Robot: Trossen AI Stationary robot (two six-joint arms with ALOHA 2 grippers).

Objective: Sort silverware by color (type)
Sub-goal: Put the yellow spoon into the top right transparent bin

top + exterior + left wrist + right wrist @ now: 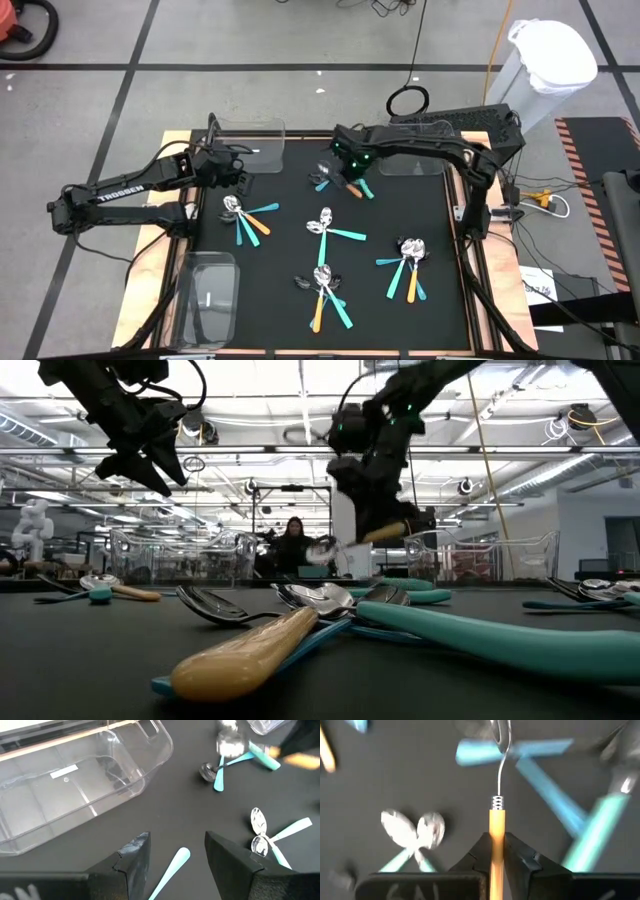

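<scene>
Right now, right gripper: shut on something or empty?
Shut on the orange-handled utensil. In the right wrist view the right gripper pinches its handle between both fingers; the low view shows it lifted off the black mat.

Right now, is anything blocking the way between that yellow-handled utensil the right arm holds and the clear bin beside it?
Nothing visible does: the right gripper holds the orange-yellow-handled utensil above the mat, and the clear rectangular plastic bin lies right beside it.

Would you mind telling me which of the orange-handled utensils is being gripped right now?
The orange-handled utensil pinched between the right gripper fingers, lifted off the mat near the far right bin. The other orange-handled ones lie in piles on the mat.
</scene>
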